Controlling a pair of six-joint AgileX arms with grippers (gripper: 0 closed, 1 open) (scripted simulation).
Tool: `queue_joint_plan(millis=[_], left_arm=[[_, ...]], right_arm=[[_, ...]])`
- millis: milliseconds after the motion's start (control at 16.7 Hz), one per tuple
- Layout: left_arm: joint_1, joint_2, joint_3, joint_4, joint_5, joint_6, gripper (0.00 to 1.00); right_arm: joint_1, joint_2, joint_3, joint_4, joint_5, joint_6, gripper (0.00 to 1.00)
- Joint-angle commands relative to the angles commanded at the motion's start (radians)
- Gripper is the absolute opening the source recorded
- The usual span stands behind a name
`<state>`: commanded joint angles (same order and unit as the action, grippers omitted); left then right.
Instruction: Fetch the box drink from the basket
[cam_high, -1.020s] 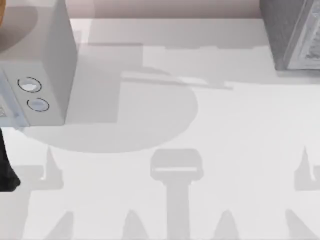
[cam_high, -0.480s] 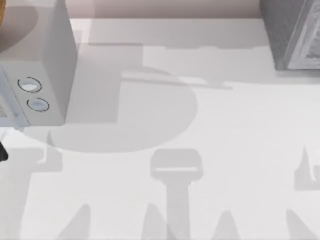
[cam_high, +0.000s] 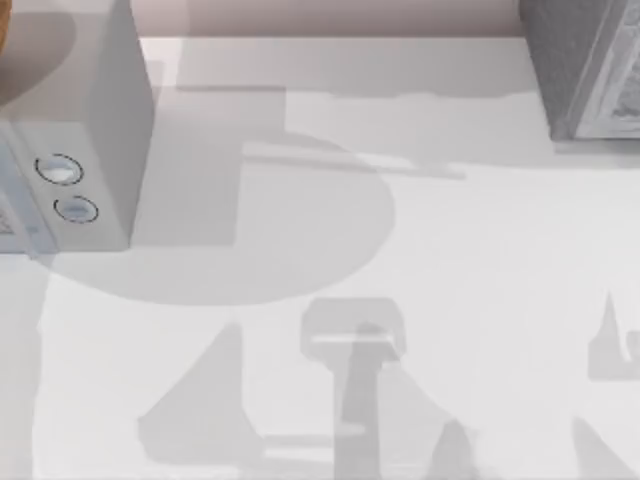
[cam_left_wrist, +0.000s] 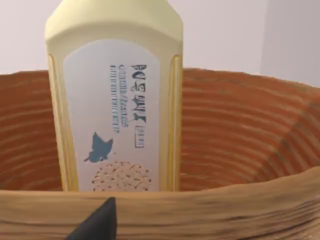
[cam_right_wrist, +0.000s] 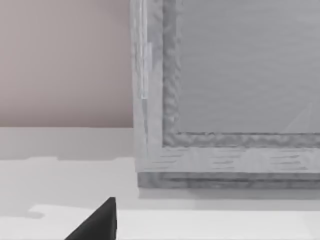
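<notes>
I'm watching my left arm slip out of the top view's left edge, now facing the box drink (cam_left_wrist: 116, 100) upright inside the basket (cam_left_wrist: 240, 150); approach looks underway. Its end effector (cam_left_wrist: 97, 225): can't tell the opening. Right end effector (cam_right_wrist: 97, 222) is idling by the grey speckled box (cam_right_wrist: 225, 90).

Little of the robot's body can be seen. In the left wrist view, the left gripper's fingertip (cam_left_wrist: 97, 222) is a matte black wedge tapering to a point, at the lower left of the frame. The right gripper's fingertip (cam_right_wrist: 97, 222) looks identical: black, plain, unmarked, lower left.
</notes>
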<state>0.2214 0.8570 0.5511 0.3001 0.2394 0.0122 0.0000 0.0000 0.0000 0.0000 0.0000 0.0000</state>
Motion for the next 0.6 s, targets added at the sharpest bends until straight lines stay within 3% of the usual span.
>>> queue_joint_plan(millis=[360,600], left_arm=[[0.086,0.345,0.221,0.122,0.094,0.006,1.00],[0.112,0.448,0.282,0.156,0.121,0.006,1.00]], right_arm=[[0.000,0.000,0.000,0.000,0.000,0.000,1.00],[0.000,0.000,0.000,0.000,0.000,0.000,1.00]])
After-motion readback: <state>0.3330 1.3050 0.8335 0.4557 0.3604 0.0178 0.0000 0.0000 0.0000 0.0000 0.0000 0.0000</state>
